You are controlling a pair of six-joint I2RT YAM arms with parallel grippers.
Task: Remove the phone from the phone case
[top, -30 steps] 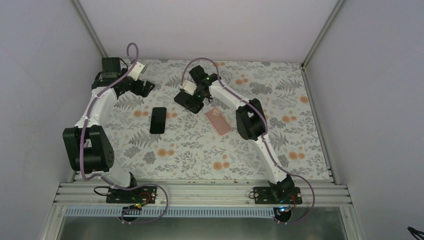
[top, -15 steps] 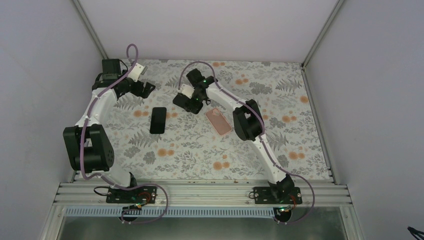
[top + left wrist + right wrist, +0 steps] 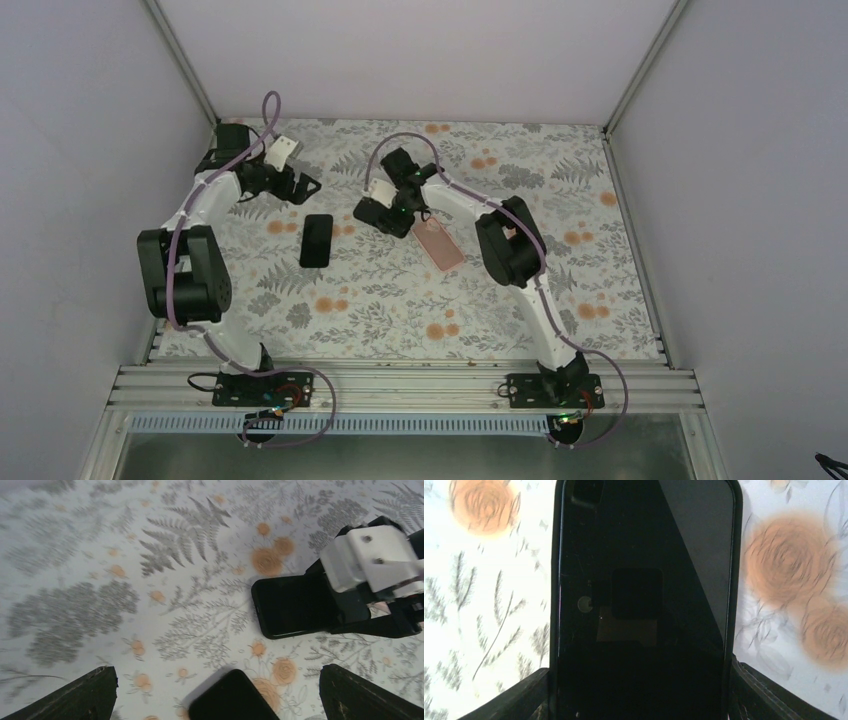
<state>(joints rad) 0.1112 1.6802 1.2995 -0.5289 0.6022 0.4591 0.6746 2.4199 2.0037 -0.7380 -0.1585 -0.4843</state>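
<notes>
My right gripper (image 3: 388, 212) (image 3: 639, 690) is shut on a black, glossy phone-shaped slab with a raised black case rim (image 3: 639, 580), held by its long edges low over the table. I cannot tell if a phone sits inside it. It also shows in the left wrist view (image 3: 295, 605). A second black phone-shaped slab (image 3: 317, 240) (image 3: 232, 697) lies flat on the floral table, just below my left gripper (image 3: 305, 186) (image 3: 217, 690), which is open and empty above it.
A pink phone-shaped piece (image 3: 437, 243) lies flat just right of the right gripper. The floral table cover (image 3: 560, 290) ends at white walls at the back and sides and at a metal rail (image 3: 400, 385) at the near edge.
The right gripper has shifted slightly nearer and rightward with the black slab. The left arm has swung its gripper right, towards the black slab on the table.
</notes>
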